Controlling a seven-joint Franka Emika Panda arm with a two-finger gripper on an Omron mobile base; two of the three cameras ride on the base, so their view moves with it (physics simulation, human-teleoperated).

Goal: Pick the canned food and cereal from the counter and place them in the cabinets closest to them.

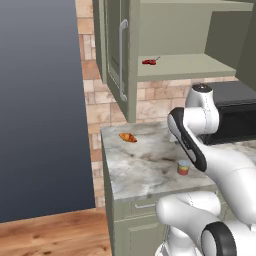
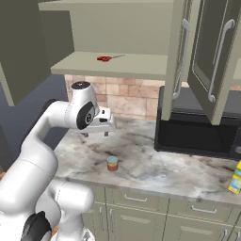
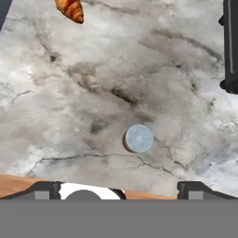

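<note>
The canned food (image 2: pixel 112 163) stands upright on the counter (image 2: pixel 155 169) near its front edge; it also shows in the left base view (image 1: pixel 184 168). From above, its pale grey top (image 3: pixel 139 138) lies between and ahead of my fingertips (image 3: pixel 44 189). My gripper (image 2: pixel 96 134) hangs open and empty well above the counter, behind and to the left of the can. The yellow cereal (image 2: pixel 235 178) box stands at the counter's far right edge, partly cut off. The cabinets (image 2: pixel 113 28) above the can stand open, with a pale green shelf (image 1: pixel 185 65).
A croissant (image 1: pixel 128 137) lies at the counter's back left corner (image 3: pixel 70 9). A small red thing with a stem (image 2: pixel 106 58) rests on the open shelf. A black microwave (image 2: pixel 197 127) stands at the counter's back right. Open cabinet doors (image 2: pixel 214 52) hang above it.
</note>
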